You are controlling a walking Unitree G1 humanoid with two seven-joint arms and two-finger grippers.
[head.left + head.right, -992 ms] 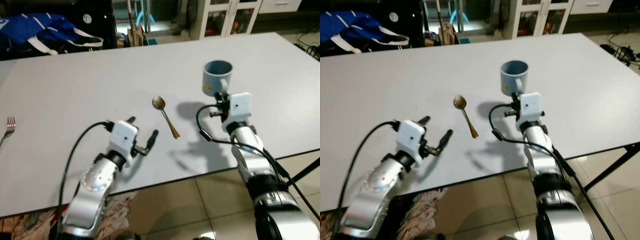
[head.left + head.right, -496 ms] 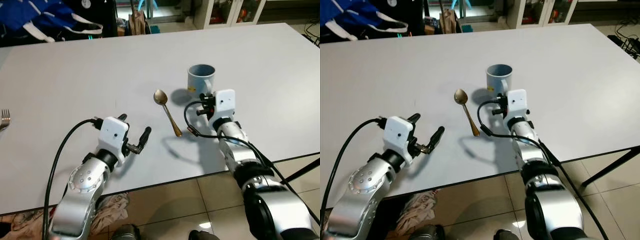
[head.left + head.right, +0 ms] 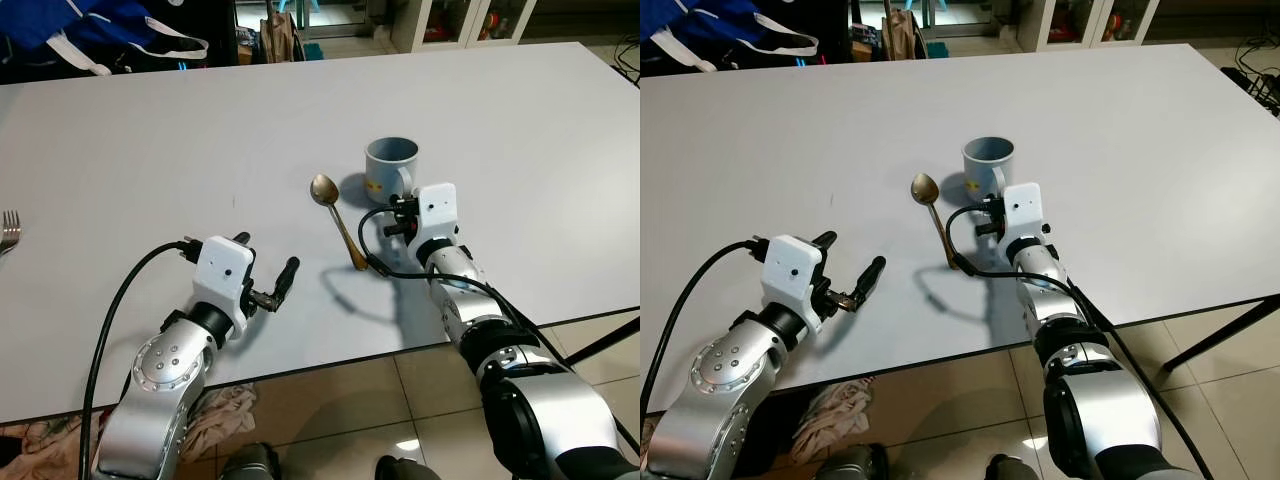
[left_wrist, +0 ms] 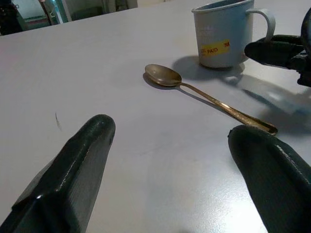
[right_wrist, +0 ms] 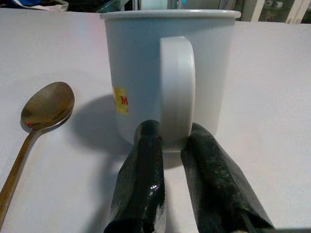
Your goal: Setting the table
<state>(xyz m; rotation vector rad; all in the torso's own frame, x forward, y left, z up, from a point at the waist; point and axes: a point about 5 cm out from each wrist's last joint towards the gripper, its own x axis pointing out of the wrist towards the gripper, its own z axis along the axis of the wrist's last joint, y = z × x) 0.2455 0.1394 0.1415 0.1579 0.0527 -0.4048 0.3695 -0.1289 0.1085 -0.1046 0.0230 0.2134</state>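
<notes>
While my left gripper (image 3: 262, 270) rests spread on the white table (image 3: 150, 150), I see the gold metal spoon (image 3: 335, 217) mid-table, then the right gripper (image 5: 167, 145) pinching the grey mug's (image 3: 390, 167) handle; its wrist view confirms contact.

Yellow sticker (image 4: 214, 49) on mug (image 4: 224, 30): red "PAID".

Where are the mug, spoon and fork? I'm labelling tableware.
mug (image 3: 390, 172), left eye view, outer wall.
spoon (image 4: 164, 75), left wrist view, bowl.
fork (image 3: 8, 231), left eye view, tines at the picture's edge.
</notes>
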